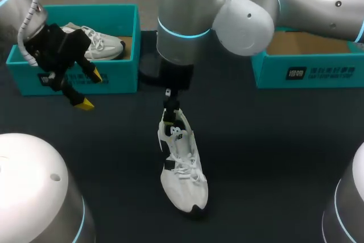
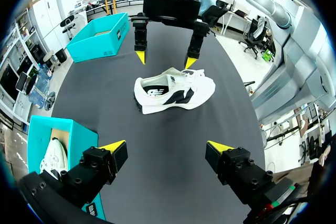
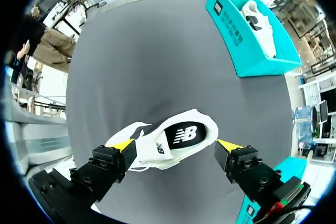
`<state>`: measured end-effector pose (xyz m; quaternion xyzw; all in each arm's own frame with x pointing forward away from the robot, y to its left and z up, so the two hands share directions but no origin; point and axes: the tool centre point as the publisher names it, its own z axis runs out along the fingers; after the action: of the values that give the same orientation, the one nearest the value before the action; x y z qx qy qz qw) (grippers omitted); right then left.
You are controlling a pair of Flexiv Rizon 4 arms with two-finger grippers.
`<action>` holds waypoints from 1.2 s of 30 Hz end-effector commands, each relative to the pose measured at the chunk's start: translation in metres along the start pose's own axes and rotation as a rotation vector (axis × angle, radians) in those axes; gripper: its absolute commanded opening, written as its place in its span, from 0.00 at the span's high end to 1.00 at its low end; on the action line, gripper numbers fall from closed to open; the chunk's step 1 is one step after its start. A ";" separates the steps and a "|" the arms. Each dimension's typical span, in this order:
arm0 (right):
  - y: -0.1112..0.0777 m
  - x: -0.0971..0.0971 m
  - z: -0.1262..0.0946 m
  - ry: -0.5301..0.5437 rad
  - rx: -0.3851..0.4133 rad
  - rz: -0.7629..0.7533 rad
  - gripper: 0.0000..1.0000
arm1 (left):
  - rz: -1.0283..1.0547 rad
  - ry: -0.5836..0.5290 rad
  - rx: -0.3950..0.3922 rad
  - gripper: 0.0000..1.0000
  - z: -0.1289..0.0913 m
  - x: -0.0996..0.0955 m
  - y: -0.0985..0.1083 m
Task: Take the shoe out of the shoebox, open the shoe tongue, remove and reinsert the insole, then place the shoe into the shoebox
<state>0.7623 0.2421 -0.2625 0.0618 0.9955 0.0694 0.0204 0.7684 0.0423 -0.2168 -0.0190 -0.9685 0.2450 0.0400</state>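
Looking at a white shoe [image 1: 183, 169] with black side patches, laced, sitting sole-down in the middle of the table [image 1: 273, 157], toe toward the robot. Got the right gripper [image 3: 176, 144] spread wide above the shoe's opening, not clamping. Same for the left gripper [image 1: 91, 90]: wide open, holding nothing, hanging just in front of the left shoebox [image 1: 122, 75] with a second shoe [image 1: 105, 46] inside. Got the right shoebox [image 1: 310, 72] well apart at the far edge, loads of bare table all round.
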 end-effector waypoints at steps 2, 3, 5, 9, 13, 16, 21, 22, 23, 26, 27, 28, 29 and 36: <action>-0.001 -0.011 0.009 0.090 0.036 -0.472 0.00 | 0.000 0.001 -0.002 0.00 0.000 0.000 0.000; -0.001 -0.013 0.011 0.084 0.031 -0.469 0.00 | 0.000 0.001 -0.002 0.00 0.000 0.000 0.000; 0.000 -0.016 0.017 0.073 0.047 -0.463 0.00 | 0.000 0.001 -0.002 0.00 0.000 0.000 0.000; 0.003 -0.022 0.027 0.030 0.055 -0.435 0.00 | 0.000 0.001 -0.002 0.00 0.000 0.000 0.000; 0.006 -0.028 0.037 0.009 0.063 -0.425 0.00 | 0.000 0.001 -0.002 0.00 0.000 0.000 0.000; 0.006 -0.032 0.043 0.002 0.062 -0.400 0.00 | 0.000 0.001 -0.002 0.00 0.000 0.000 0.000; 0.003 -0.040 0.047 -0.015 0.084 -0.364 0.00 | 0.000 0.001 -0.002 0.00 0.000 0.000 0.000; 0.000 -0.042 0.049 -0.016 0.089 -0.349 0.00 | 0.000 0.001 -0.002 0.00 0.000 0.000 0.000; -0.002 -0.044 0.051 -0.017 0.087 -0.346 0.00 | 0.000 0.001 -0.002 0.00 0.000 0.000 0.000; -0.009 -0.048 0.057 -0.017 0.088 -0.313 0.00 | 0.000 0.001 -0.002 0.00 0.000 0.000 0.000; -0.009 -0.050 0.059 -0.017 0.088 -0.313 0.00 | 0.000 0.001 -0.002 0.00 0.000 0.000 0.000; -0.009 -0.051 0.062 -0.015 0.093 -0.306 0.00 | 0.000 0.001 -0.002 0.00 0.000 0.000 0.000; -0.009 -0.053 0.064 -0.014 0.093 -0.306 0.00 | 0.000 0.001 -0.002 0.00 0.000 0.000 0.000; -0.008 -0.072 0.082 -0.005 0.081 -0.293 0.00 | 0.000 0.001 -0.002 0.00 0.000 0.000 0.000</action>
<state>0.8284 0.2317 -0.3329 -0.0826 0.9956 0.0239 0.0376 0.7684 0.0424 -0.2168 -0.0190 -0.9685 0.2450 0.0400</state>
